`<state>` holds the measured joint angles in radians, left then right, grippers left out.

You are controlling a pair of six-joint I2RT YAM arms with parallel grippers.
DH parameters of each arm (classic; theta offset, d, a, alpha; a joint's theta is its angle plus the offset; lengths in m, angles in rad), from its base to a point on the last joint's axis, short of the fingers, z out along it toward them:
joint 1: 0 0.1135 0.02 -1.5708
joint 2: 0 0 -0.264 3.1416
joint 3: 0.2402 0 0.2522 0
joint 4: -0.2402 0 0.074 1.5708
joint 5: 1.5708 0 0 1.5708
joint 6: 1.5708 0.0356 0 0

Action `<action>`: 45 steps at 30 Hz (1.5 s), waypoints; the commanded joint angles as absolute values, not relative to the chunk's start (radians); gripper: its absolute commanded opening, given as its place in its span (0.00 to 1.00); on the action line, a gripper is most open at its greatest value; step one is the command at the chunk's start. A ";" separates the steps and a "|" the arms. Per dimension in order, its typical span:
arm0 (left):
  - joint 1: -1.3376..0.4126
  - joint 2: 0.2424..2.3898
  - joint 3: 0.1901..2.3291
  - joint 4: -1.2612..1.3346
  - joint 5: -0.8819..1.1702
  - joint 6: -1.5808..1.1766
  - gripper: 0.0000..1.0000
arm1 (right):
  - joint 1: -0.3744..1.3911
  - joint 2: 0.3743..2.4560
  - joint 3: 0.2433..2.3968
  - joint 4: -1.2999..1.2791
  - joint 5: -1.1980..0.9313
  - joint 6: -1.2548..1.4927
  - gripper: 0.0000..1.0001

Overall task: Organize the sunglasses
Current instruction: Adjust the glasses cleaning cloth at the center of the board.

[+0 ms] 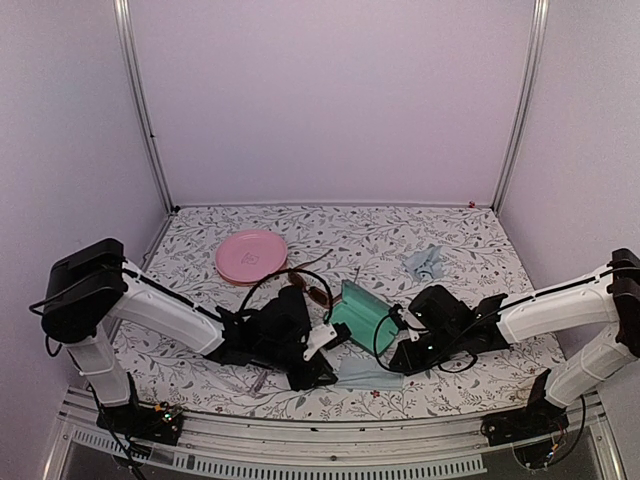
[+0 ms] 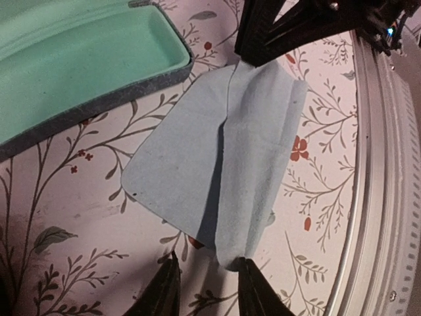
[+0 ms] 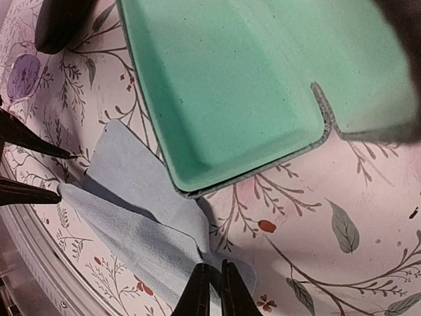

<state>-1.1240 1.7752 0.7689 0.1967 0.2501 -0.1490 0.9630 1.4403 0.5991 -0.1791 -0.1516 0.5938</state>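
Note:
The reddish-brown sunglasses (image 1: 311, 288) lie on the table behind my left wrist, next to the open case (image 1: 362, 313) with its green lining (image 3: 223, 79). A purplish lens (image 3: 22, 76) shows at the edge of the right wrist view. A light blue cloth (image 2: 223, 151) lies spread in front of the case, between both grippers. My left gripper (image 2: 208, 263) is open, and the cloth's near corner touches its right fingertip (image 2: 248, 273). My right gripper (image 3: 215, 268) is shut on the cloth's opposite edge (image 3: 164, 250). The pale pair lies at the front left, by my left gripper.
A pink plate (image 1: 250, 255) sits at the back left. A second crumpled blue-grey cloth (image 1: 425, 262) lies at the back right. The table's metal front rail (image 2: 388, 197) runs close by the spread cloth.

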 commanded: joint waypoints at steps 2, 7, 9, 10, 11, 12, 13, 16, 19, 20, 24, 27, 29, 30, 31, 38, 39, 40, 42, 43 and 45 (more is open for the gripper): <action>-1.102 1.807 0.785 0.208 0.276 -0.157 0.32 | 0.970 1.427 0.618 -0.172 -0.159 0.579 0.09; -1.101 1.835 0.809 0.196 0.282 -0.153 0.31 | 0.971 1.418 0.621 -0.172 -0.164 0.572 0.08; -1.101 1.840 0.815 0.198 0.291 -0.152 0.30 | 0.971 1.408 0.620 -0.177 -0.167 0.569 0.08; -1.099 1.843 0.817 0.201 0.299 -0.151 0.29 | 0.970 1.403 0.620 -0.178 -0.167 0.569 0.08; -1.100 1.844 0.818 0.206 0.309 -0.150 0.28 | 0.970 1.397 0.619 -0.179 -0.169 0.569 0.08; -1.099 1.845 0.819 0.210 0.321 -0.150 0.27 | 0.970 1.393 0.619 -0.181 -0.170 0.568 0.08; -1.099 1.847 0.820 0.213 0.333 -0.150 0.25 | 0.970 1.388 0.620 -0.182 -0.169 0.568 0.08; -1.099 1.852 0.828 0.211 0.354 -0.147 0.17 | 0.970 1.375 0.618 -0.190 -0.167 0.564 0.08; -1.098 1.846 0.830 0.207 0.365 -0.144 0.07 | 0.970 1.371 0.619 -0.198 -0.167 0.562 0.08; -1.099 1.844 0.831 0.205 0.368 -0.143 0.04 | 0.971 1.371 0.620 -0.200 -0.166 0.562 0.08; -1.099 1.829 0.837 0.200 0.375 -0.138 0.00 | 0.970 1.377 0.624 -0.204 -0.165 0.557 0.08; -1.101 1.810 0.831 0.198 0.376 -0.138 0.00 | 0.970 1.376 0.622 -0.204 -0.160 0.557 0.08; -1.103 1.796 0.824 0.200 0.376 -0.134 0.00 | 0.971 1.372 0.618 -0.203 -0.155 0.563 0.09; -1.106 1.789 0.819 0.201 0.374 -0.133 0.00 | 0.970 1.370 0.615 -0.202 -0.154 0.566 0.09; -1.111 1.782 0.814 0.201 0.371 -0.130 0.00 | 0.970 1.369 0.612 -0.201 -0.152 0.568 0.09; -1.157 1.751 0.792 0.186 0.343 -0.089 0.00 | 0.970 1.365 0.600 -0.194 -0.153 0.585 0.09; -1.166 1.751 0.791 0.182 0.342 -0.081 0.00 | 0.970 1.364 0.599 -0.192 -0.154 0.587 0.09; -1.175 1.749 0.792 0.175 0.343 -0.075 0.00 | 0.971 1.361 0.598 -0.191 -0.154 0.587 0.10; -1.193 1.745 0.793 0.164 0.342 -0.054 0.00 | 0.970 1.354 0.594 -0.189 -0.156 0.590 0.10; -1.202 1.743 0.794 0.158 0.343 -0.043 0.00 | 0.970 1.351 0.592 -0.189 -0.156 0.592 0.10; -1.223 1.739 0.798 0.141 0.352 -0.016 0.00 | 0.970 1.346 0.584 -0.187 -0.154 0.596 0.10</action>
